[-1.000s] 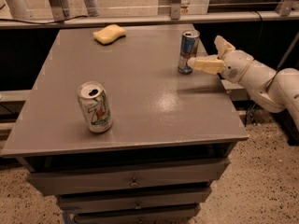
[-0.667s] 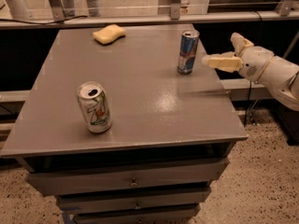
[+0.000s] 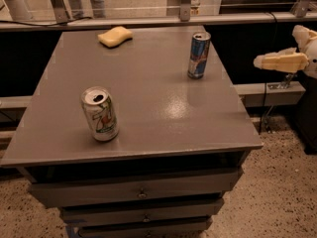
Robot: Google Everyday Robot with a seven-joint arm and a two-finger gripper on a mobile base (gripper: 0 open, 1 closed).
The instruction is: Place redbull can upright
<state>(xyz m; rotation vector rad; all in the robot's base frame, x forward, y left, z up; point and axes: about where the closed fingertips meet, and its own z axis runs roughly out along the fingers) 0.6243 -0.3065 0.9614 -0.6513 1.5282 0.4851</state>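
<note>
Redbull can (image 3: pixel 199 55) stands upright on bench (image 3: pixel 158 108), long axis vertical, well to the left of claw (image 3: pixel 262 61). Claw hangs off the bench's right edge, pointing toward the can, not touching it. Open or closed: cannot tell. Placement looks done.

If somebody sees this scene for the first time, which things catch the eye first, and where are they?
The slim blue-and-silver redbull can stands upright near the far right edge of the grey table, untouched. The cream gripper hangs beyond the table's right edge, apart from it. A white-and-green 7UP can stands at the near left, a yellow sponge at the far edge.
</note>
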